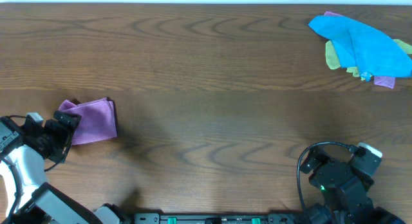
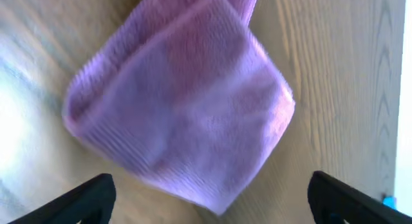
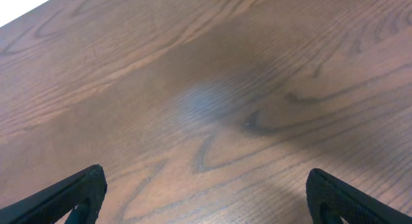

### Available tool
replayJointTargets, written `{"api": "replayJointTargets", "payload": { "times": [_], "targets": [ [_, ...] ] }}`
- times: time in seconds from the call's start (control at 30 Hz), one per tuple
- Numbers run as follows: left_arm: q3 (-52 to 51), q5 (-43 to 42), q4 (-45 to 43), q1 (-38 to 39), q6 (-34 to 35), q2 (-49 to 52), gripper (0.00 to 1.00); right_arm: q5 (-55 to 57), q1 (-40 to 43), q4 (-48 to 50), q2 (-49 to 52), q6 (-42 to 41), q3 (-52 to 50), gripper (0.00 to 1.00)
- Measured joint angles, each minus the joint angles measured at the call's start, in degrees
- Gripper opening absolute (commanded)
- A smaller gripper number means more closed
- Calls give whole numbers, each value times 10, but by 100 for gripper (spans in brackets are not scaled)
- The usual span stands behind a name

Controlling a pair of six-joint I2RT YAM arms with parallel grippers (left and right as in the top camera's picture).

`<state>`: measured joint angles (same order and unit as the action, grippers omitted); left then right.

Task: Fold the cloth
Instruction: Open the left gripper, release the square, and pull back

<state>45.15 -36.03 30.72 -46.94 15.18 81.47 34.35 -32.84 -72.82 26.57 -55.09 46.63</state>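
The lilac cloth (image 1: pixel 92 120) lies folded into a small bundle on the wooden table (image 1: pixel 206 76) at the left. My left gripper (image 1: pixel 63 130) is open just left of it, at its edge. In the left wrist view the cloth (image 2: pixel 183 102) fills the middle, blurred, and lies beyond the open fingers (image 2: pixel 209 201), with nothing between them. My right gripper (image 1: pixel 313 161) is open at the front right, far from the cloth. In the right wrist view its spread fingers (image 3: pixel 206 198) hang over bare wood.
A pile of cloths sits at the far right back: a bright blue cloth (image 1: pixel 360 44) on top, with yellow-green (image 1: pixel 332 55) and lilac (image 1: pixel 384 82) edges showing under it. A black cable (image 1: pixel 322 147) loops by the right arm.
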Motion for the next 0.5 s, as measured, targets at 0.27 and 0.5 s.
{"api": "replayJointTargets", "payload": {
  "times": [0.27,0.5],
  "targets": [
    [0,-50,25,-2,4,-83,95,0,0,0,0,0,0,99],
    [0,-183,25,-2,26,-199,95,0,0,0,0,0,0,99]
  ]
}}
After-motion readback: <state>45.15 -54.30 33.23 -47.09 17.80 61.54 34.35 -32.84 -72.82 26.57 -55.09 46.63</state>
